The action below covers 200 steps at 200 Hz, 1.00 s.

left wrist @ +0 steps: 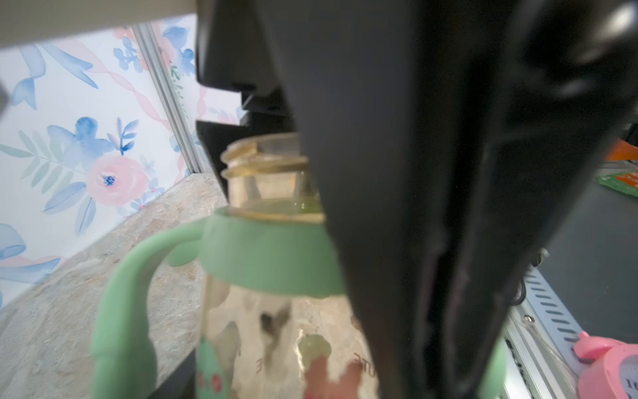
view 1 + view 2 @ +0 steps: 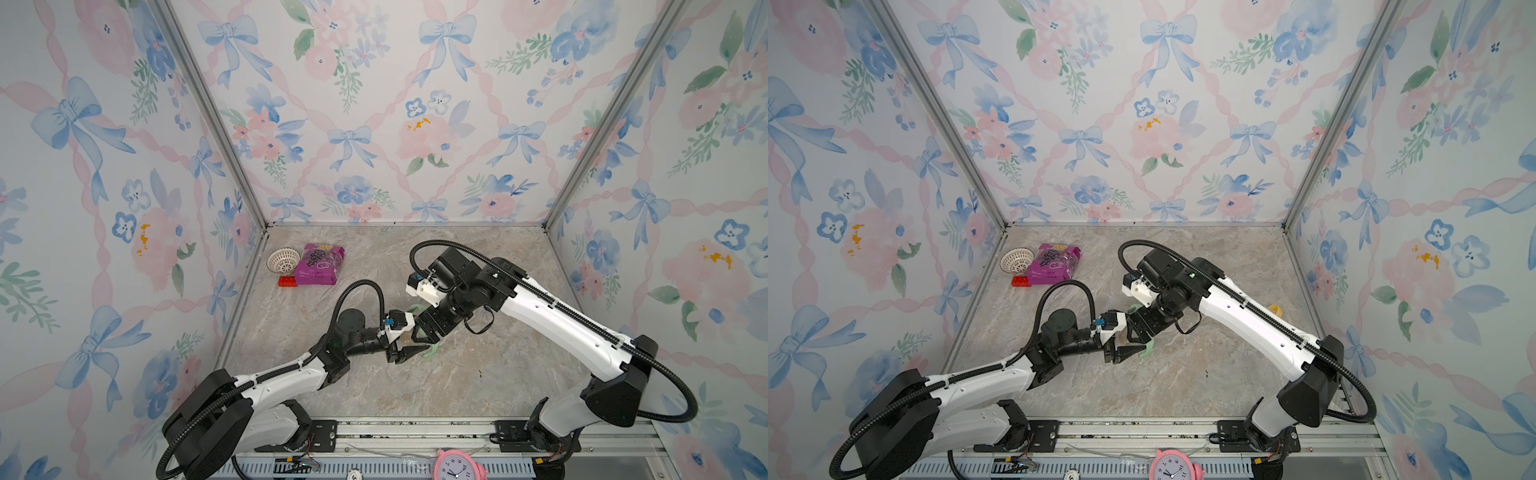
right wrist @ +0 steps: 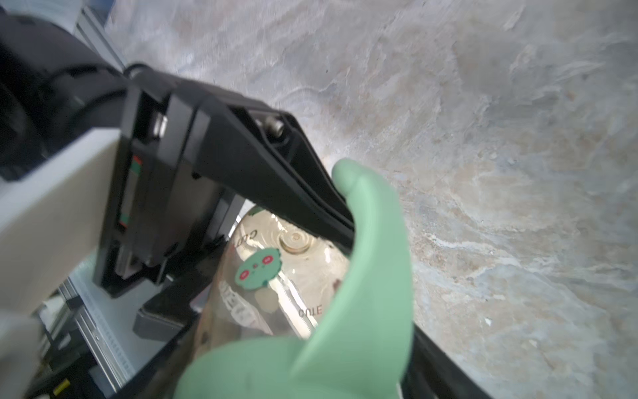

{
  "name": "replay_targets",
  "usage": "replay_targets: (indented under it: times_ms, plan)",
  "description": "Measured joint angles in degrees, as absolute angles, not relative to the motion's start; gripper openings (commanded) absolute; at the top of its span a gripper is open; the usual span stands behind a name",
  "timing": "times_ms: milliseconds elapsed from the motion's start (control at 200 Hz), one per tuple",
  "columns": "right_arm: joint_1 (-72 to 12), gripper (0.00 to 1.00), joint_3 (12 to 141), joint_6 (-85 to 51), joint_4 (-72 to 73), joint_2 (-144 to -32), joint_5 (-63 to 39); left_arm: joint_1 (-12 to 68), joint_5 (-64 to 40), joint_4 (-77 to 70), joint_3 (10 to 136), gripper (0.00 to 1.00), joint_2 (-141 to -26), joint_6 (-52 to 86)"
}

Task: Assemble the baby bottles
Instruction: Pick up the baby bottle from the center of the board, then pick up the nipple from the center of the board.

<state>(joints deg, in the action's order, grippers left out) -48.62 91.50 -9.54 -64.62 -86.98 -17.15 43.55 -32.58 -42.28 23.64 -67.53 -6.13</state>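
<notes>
Item 1, amber jar body [image 1: 276, 328]: clear, printed with a green cartoon face. It is over mid-table, well apart from the purple snack packet [image 2: 320, 264], toward the front rail and the right arm's side. It is held well above the marble table [image 2: 457, 374]. Item 2, pale green two-handled ring [image 1: 272, 255]: seated on the jar's shoulder, with the threaded neck standing above it. Its 2 handles curve out on either side of the jar in both top views. Item 3, yellow collar [image 2: 1275, 309]: mostly hidden behind the right forearm, far from the packet, near the right wall. Left gripper [image 2: 409, 344]: jaws clamped on the jar body below the ring, 1 finger [image 3: 276, 172] lying across the glass. Right gripper [image 2: 422, 337]: at the ring, facing the left one. Whether its jaws grip anything cannot be told. Sundries: white lattice basket [image 2: 283, 259] just beside the packet on its wall side, red toy brick [image 2: 287, 281] at the packet's front corner, pink alarm clock [image 2: 457, 465] on the front rail, well apart from the packet.
</notes>
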Motion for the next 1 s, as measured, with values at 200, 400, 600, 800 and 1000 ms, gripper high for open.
replay_targets:
  times_ms: [200, 400, 600, 800, 1000]
  plan:
    - [-47.8, 0.96, 91.2, -19.4, -57.5, -77.1, -13.1, 41.9, -30.4, -46.1, 21.1, 0.31, -66.6, -3.2]
    - [-43.3, 0.96, 88.8, -27.2, -55.3, -68.0, -10.5, 39.9, -28.5, -51.3, 19.2, 0.27, -64.3, -0.4]
    - [-32.1, 0.96, 87.8, -32.7, -59.9, -63.5, -7.0, 39.7, -27.2, -53.0, 19.2, 0.25, -62.7, 0.7]
    - [-10.2, 0.96, 82.5, -33.2, -64.8, -63.5, -5.7, 39.7, -26.9, -53.8, 19.2, 0.25, -59.9, 0.7]
    - [14.7, 0.64, 71.2, -26.3, -55.9, -79.0, -9.0, 39.8, -26.7, -53.1, 19.2, 0.25, -58.4, 0.7]
